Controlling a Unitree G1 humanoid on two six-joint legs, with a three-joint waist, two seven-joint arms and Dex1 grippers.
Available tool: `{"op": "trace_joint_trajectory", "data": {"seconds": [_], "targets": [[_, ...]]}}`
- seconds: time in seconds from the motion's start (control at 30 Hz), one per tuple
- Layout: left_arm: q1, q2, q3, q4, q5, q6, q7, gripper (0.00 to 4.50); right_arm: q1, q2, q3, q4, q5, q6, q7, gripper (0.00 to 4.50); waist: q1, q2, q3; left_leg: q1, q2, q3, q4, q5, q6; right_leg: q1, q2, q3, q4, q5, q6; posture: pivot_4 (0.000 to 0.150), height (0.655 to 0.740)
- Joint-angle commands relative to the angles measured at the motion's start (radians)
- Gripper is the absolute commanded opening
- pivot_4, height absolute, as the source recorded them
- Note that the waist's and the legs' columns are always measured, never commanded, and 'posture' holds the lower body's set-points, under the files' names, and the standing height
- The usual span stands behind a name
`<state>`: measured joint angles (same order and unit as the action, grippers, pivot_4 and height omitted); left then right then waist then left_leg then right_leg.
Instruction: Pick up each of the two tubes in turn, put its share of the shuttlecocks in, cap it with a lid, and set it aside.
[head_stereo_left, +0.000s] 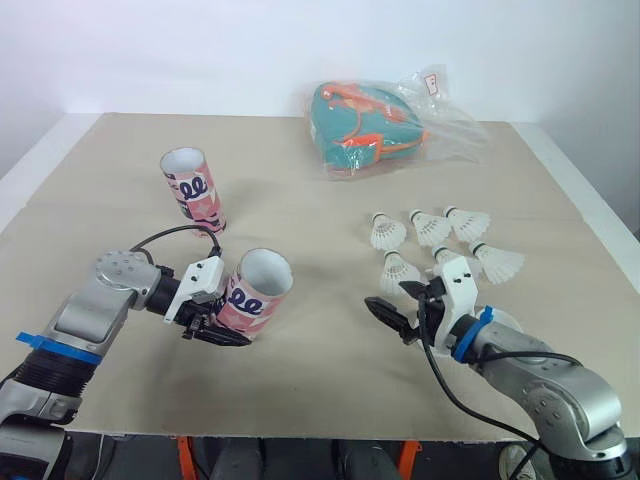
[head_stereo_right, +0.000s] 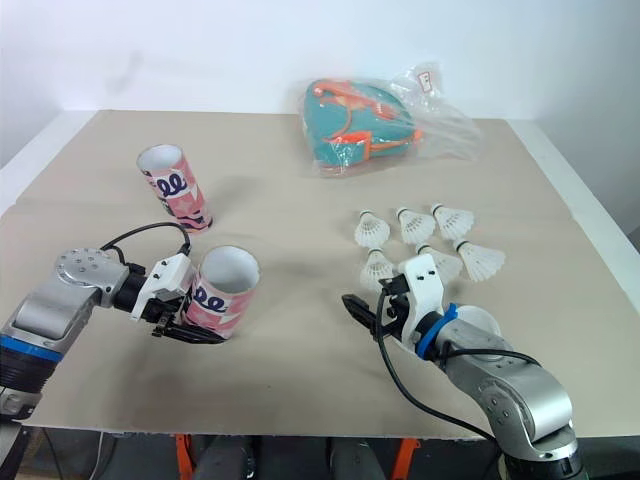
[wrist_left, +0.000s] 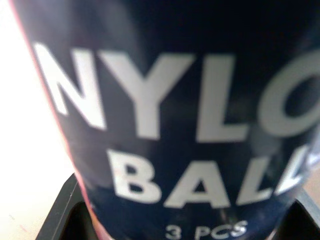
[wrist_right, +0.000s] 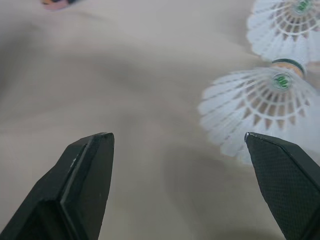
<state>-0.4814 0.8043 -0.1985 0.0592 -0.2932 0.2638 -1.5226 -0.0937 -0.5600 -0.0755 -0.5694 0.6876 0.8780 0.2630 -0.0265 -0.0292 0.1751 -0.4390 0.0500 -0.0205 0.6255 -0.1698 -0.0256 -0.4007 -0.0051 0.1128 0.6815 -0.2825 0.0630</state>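
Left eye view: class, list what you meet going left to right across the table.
Standing tube → held tube → right gripper → rightmost shuttlecock

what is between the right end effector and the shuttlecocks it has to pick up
Nothing visible: only bare table lies between the open right end effector and the nearest shuttlecock, close by one finger. The left end effector holds a tube.
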Motion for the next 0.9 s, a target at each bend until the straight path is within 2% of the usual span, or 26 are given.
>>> {"op": "trace_joint_trajectory", "data": {"seconds": [0.03,0.47,0.6,0.9], "targets": [[0.000,0.010,-0.010,-0.011,0.008,-0.009,-0.014,2.68,-0.026,0.011,0.011,0.003,-0.033,-0.034,0.018,4.50,0.000,0.000,0.000,0.000,0.000,0.000,0.000,0.000,0.000,0.000,0.000,0.000,0.000,0.000,0.000,0.150,0.7387],[0.005,0.008,-0.009,0.003,0.023,-0.026,-0.014,2.68,-0.082,0.006,-0.004,0.099,-0.184,-0.048,0.008,4.50,-0.002,0.000,0.000,0.000,0.000,0.000,0.000,0.000,0.000,0.000,0.000,0.000,0.000,0.000,0.000,0.150,0.7387],[0.009,0.008,-0.008,0.005,0.022,-0.027,-0.013,2.68,-0.088,0.020,-0.044,0.088,-0.171,-0.028,0.009,4.50,-0.002,0.000,0.000,0.000,0.000,0.000,0.000,0.000,0.000,0.000,0.000,0.000,0.000,0.000,0.000,0.150,0.7387],[0.007,-0.001,-0.010,0.020,0.023,-0.039,-0.010,2.68,-0.111,0.051,-0.032,0.109,-0.215,-0.006,-0.014,4.50,-0.003,0.000,0.000,0.000,0.000,0.000,0.000,0.000,0.000,0.000,0.000,0.000,0.000,0.000,0.000,0.150,0.7387]]}}
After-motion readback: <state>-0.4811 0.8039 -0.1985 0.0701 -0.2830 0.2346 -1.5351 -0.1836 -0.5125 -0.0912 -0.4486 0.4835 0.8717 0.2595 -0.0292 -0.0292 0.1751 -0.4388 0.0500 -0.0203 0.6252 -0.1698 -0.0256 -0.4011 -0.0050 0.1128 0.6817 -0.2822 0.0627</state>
